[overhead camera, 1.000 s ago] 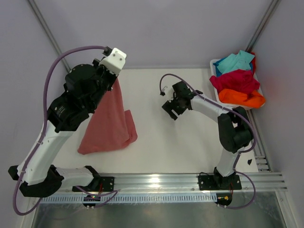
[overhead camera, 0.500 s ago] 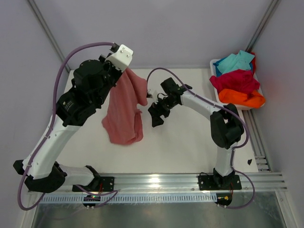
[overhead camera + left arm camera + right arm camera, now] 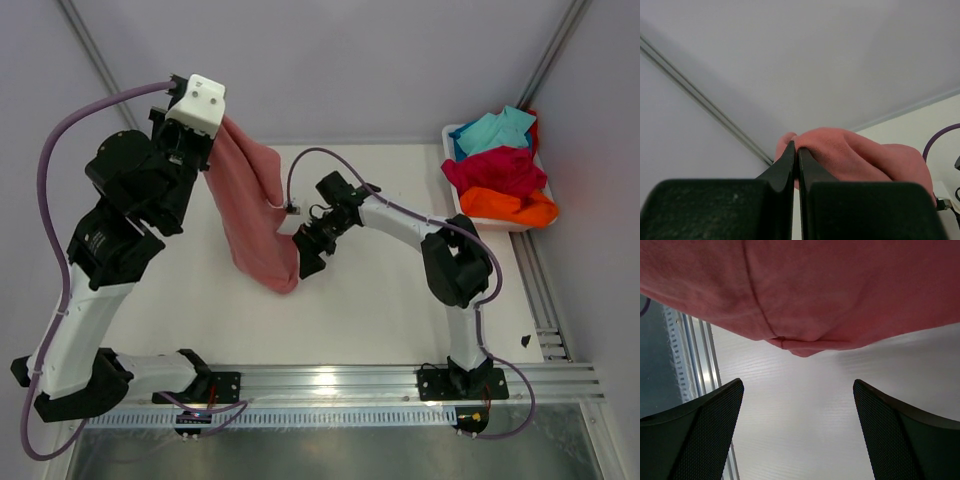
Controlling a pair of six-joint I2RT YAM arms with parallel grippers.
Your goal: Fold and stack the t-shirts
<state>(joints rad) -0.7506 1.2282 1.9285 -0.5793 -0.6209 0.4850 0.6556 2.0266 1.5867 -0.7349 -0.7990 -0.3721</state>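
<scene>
My left gripper (image 3: pixel 217 128) is raised high at the back left and shut on a fold of the salmon-pink t-shirt (image 3: pixel 255 210), which hangs down with its lower end near the table. In the left wrist view the cloth (image 3: pixel 855 155) bulges out of the closed left gripper (image 3: pixel 796 146). My right gripper (image 3: pixel 306 258) is open just beside the shirt's lower end. In the right wrist view the hem (image 3: pixel 840 290) hangs above the wide-open right gripper (image 3: pixel 797 386), and nothing lies between its fingers. The turquoise (image 3: pixel 495 130), crimson (image 3: pixel 495 168) and orange (image 3: pixel 510 207) t-shirts lie heaped at the back right.
The heaped shirts sit in a white tub (image 3: pixel 451 132) at the table's back right corner. The white table (image 3: pixel 380 300) ends in a metal rail (image 3: pixel 330 380) along the near edge. Grey walls close in the back and both sides.
My left arm has swung back to the left and lifted the pink shirt higher. My right gripper has travelled left to the shirt's lower end and opened wider.
</scene>
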